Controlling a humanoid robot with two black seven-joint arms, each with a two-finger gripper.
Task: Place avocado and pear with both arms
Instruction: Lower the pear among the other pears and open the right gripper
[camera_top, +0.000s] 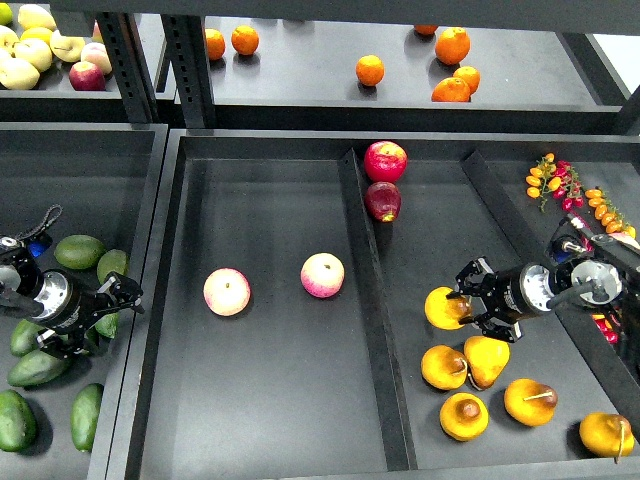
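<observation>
My right gripper (462, 304) is shut on the yellow-orange pear (440, 308). It holds the pear low in the right compartment, just above and left of a pile of several other pears (485, 360). My left gripper (112, 308) is open in the left bin, with its fingers astride a green avocado (108, 324) that it mostly hides. Several more avocados (80, 250) lie around it. I cannot tell which is the very dark one.
Two pink-yellow apples (227, 291) (322, 275) lie in the middle tray. Two red apples (385, 160) sit at the back by the divider (368, 300). Small tomatoes (560, 180) lie in the far right bin. Oranges (370, 70) lie on the back shelf.
</observation>
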